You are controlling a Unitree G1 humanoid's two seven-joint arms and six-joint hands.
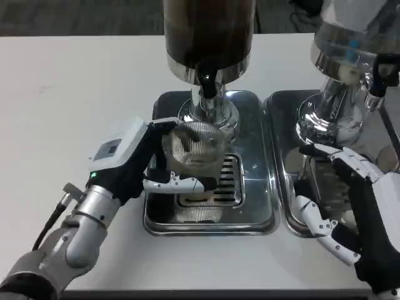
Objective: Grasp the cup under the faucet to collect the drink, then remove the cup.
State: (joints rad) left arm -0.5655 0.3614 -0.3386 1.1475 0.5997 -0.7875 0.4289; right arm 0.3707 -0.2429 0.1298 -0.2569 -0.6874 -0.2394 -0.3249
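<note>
A clear ribbed glass cup point(195, 145) stands on the slotted drip tray point(250, 206), just below and in front of the black faucet point(208, 85) of the dark drink dispenser point(209, 31). My left hand point(134, 164) wraps around the cup from its left side, thumb reaching across the front of its lower half. My right hand point(350, 206) hovers over the neighbouring tray on the right with fingers spread and nothing in them.
A second dispenser point(350, 56) with a chrome base stands at the back right on its own steel tray point(281, 156). White tabletop point(69, 94) lies to the left and along the near edge.
</note>
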